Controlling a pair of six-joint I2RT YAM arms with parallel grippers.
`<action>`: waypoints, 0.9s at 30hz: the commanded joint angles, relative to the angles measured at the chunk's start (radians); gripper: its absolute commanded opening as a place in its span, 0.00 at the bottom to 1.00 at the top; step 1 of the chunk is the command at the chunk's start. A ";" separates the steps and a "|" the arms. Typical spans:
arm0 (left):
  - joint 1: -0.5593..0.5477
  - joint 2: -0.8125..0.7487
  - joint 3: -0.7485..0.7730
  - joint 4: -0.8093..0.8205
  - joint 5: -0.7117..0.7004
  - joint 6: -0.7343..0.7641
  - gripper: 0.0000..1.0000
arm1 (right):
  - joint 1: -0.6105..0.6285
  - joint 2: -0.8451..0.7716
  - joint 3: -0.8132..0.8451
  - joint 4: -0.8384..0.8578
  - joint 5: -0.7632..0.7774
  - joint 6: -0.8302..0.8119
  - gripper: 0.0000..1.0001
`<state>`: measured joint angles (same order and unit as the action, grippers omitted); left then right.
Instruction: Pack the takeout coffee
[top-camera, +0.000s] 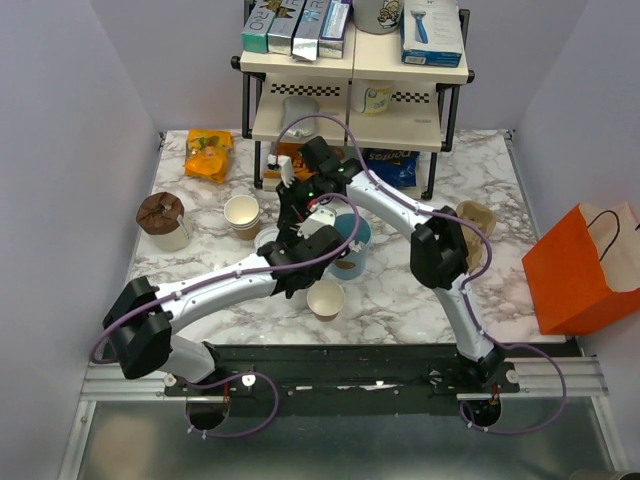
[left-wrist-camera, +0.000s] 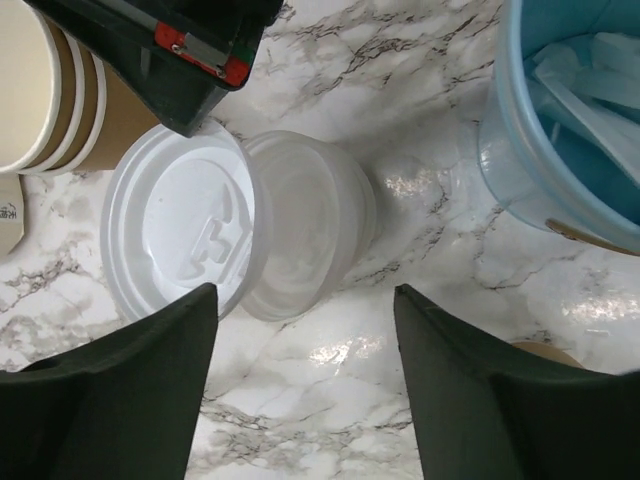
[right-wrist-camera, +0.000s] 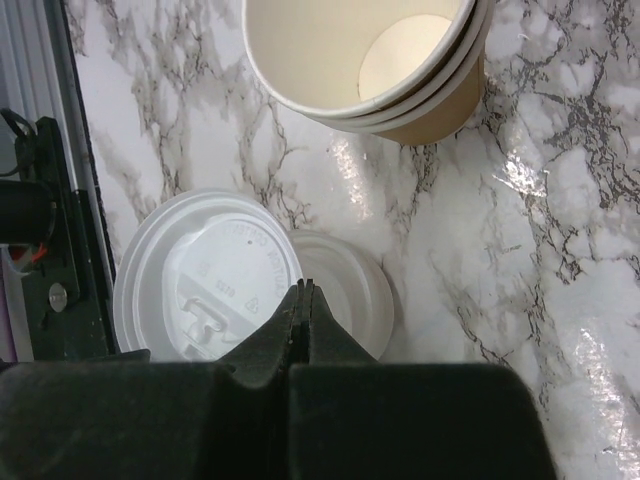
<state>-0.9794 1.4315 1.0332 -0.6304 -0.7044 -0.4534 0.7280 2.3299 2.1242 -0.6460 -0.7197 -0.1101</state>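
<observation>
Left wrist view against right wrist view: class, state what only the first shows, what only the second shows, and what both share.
Only the left wrist view shows the light-blue cup holding white packets, and the left gripper with its fingers spread apart. Only the right wrist view shows the right gripper with its fingertips pressed together, and the inner bottom of the stacked paper cups. Both show the flat white lid, the second lid beside it, those stacked cups and the marble table.

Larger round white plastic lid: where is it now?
Left wrist view: the larger round white plastic lid is held above the marble table by the right gripper, beside the stacked tan paper cups, left of the light-blue cup.
</observation>
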 joint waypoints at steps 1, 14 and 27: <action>-0.007 -0.106 0.021 -0.006 0.083 -0.033 0.84 | 0.013 -0.075 -0.029 0.052 0.014 0.027 0.01; -0.005 -0.555 -0.107 0.037 0.387 -0.116 0.99 | 0.013 -0.217 -0.107 0.166 0.276 0.090 0.01; -0.005 -0.849 -0.115 -0.118 0.220 -0.490 0.99 | 0.010 -0.426 -0.260 0.181 0.594 0.072 0.01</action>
<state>-0.9833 0.6071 0.8787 -0.6674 -0.3443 -0.7090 0.7319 1.9797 1.9297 -0.4839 -0.2489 -0.0235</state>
